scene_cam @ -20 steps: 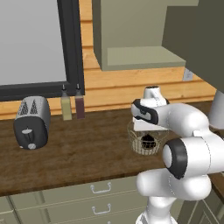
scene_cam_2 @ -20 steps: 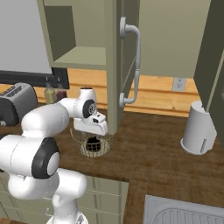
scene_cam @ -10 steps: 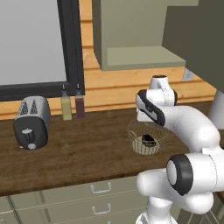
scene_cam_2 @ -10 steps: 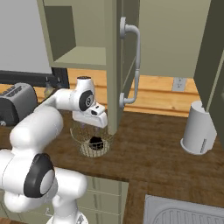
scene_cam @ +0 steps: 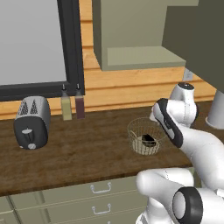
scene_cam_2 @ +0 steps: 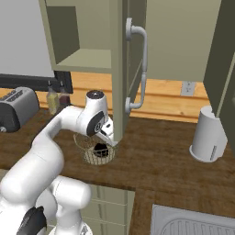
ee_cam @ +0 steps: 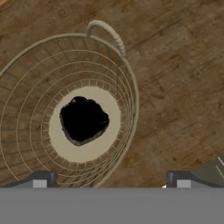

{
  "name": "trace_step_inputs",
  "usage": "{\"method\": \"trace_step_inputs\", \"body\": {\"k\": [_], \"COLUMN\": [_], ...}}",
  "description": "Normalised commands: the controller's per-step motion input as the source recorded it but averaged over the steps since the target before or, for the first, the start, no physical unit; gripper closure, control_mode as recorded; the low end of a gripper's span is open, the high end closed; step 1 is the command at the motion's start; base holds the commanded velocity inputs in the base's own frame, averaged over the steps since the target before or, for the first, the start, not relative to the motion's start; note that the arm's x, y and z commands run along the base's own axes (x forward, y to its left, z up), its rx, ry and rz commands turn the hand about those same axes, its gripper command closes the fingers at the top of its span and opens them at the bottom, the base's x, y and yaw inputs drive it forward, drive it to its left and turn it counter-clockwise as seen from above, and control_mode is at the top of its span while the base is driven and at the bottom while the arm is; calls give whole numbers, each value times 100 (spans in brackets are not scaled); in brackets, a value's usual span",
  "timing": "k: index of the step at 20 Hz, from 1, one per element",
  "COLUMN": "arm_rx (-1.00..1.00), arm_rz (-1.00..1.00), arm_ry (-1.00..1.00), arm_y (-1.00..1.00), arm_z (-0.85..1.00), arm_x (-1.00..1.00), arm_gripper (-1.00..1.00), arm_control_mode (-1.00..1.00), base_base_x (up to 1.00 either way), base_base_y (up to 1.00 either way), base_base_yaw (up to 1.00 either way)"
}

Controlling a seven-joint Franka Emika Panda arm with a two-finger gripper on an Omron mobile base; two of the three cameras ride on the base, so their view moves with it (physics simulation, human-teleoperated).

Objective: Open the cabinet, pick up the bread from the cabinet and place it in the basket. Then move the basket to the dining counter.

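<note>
Hanging just above the basket, the gripper has its fingers spread wide, holding nothing. Hand view shows the bread lying on the basket's pale bottom. Above and to the right of the basket, the cabinet door stands open.

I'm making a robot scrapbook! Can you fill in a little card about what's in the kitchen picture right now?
bread: dark lump lying on the basket's pale base
basket: round wire mesh, on the wooden worktop, below the cabinet
cabinet: door swung open, shelf bare
tool: open, above the basket, holding nothing
toaster: at the worktop's left
</note>
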Motion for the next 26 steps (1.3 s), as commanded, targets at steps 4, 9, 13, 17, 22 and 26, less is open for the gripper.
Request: {"method": "trace_step_inputs", "body": {"k": [4, 9, 13, 17, 22, 26], "arm_rx": [14, 0, 0, 0, 0, 0], "arm_rz": [-3, 0, -2, -4, -4, -3], "arm_ry": [8, 7, 15, 7, 7, 5], "arm_y": [-22, 0, 0, 0, 0, 0], "arm_z": [-1, -10, -31, -42, -37, -40], "arm_x": [4, 10, 15, 18, 15, 12], "arm_gripper": [-100, -100, -100, -100, -100, -100], "arm_control_mode": [-100, -100, -100, -100, -100, -100], "base_base_x": [0, 0, 0, 0, 0, 0], "base_base_y": [0, 0, 0, 0, 0, 0], "base_base_yaw": [0, 0, 0, 0, 0, 0]}}
